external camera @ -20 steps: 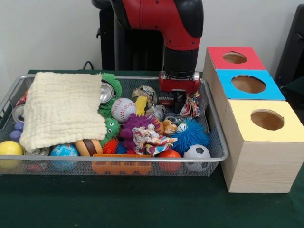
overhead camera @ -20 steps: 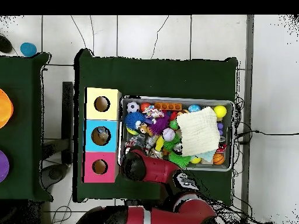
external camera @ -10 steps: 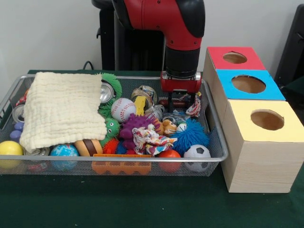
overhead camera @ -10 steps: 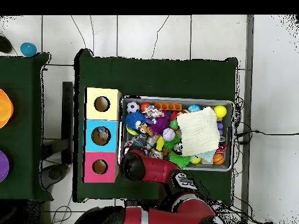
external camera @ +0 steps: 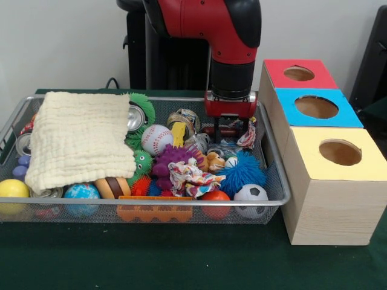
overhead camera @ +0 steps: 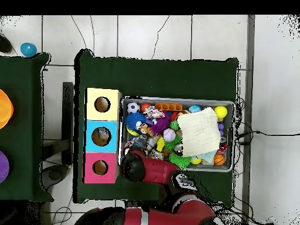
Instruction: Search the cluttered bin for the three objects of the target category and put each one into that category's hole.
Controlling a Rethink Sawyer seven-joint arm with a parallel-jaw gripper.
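A wire mesh bin (external camera: 275, 175) holds mixed toys, balls and cans. My gripper (external camera: 229, 132) hangs low over the bin's back right corner, open, with its fingers apart. A multicoloured rope toy (external camera: 248, 136) lies against the fingertip on the picture's right, and a reddish-brown chew toy (external camera: 225, 129) shows between the fingers. A second rope toy (external camera: 190, 176) lies mid-bin on a purple spiky ball (external camera: 174, 157). Three boxes with holes stand beside the bin: red (external camera: 299, 73), blue (external camera: 315, 107) and yellow (external camera: 340, 152). In the overhead view the arm (overhead camera: 136, 167) hides the gripper.
A cream cloth (external camera: 78, 139) covers the bin's left part, with cans partly under it. A baseball (external camera: 156, 139), blue spiky ball (external camera: 243, 170), soccer ball (external camera: 251, 194), globe ball (external camera: 80, 192) and yellow ball (external camera: 12, 189) crowd the bin. An orange block (external camera: 154, 211) lies at the front rim.
One second ago the fingers looked shut together in the clutter; since then they have spread. Nothing has moved in the last half second.
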